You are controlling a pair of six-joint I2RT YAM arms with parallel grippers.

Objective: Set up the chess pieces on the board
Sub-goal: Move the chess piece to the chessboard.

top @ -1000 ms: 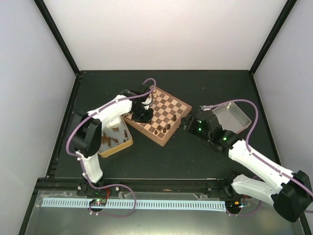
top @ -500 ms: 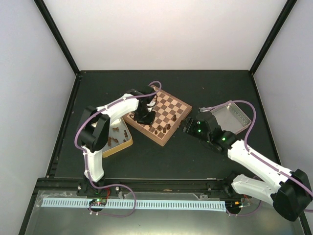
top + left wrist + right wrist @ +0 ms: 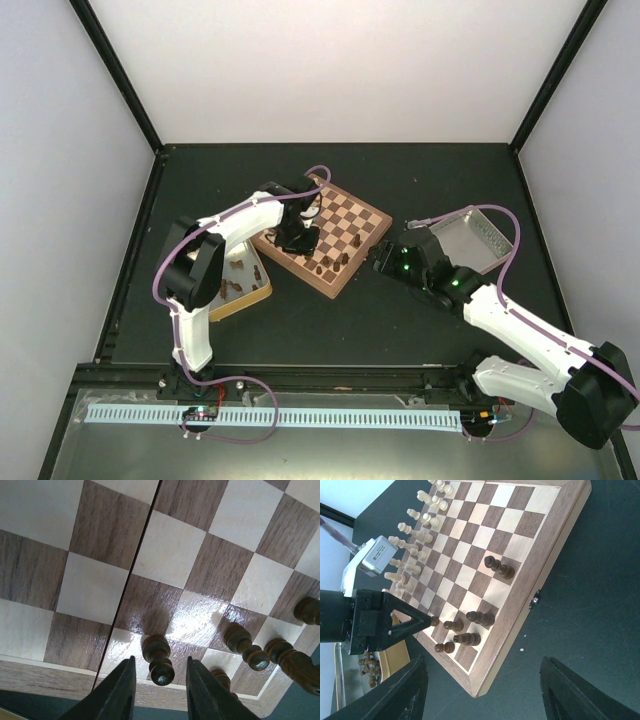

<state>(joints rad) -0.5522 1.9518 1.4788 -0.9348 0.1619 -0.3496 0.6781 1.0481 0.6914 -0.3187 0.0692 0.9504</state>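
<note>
Left gripper (image 3: 160,661): dark tapered fingers slightly parted, flanking without touching one turned dark-brown pawn (image 3: 157,655); pawn upright in edge row of glossy checkered wooden board (image 3: 170,550) | other dark chess pieces (image 3: 462,630) stood nearby | right gripper (image 3: 482,660): fingers spread wide, empty, above matte black table (image 3: 590,605)

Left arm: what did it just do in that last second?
The left gripper moved in over a dark piece standing free on the board's edge row; its elbow swung slightly right. The right gripper stayed open beside the board.
</note>
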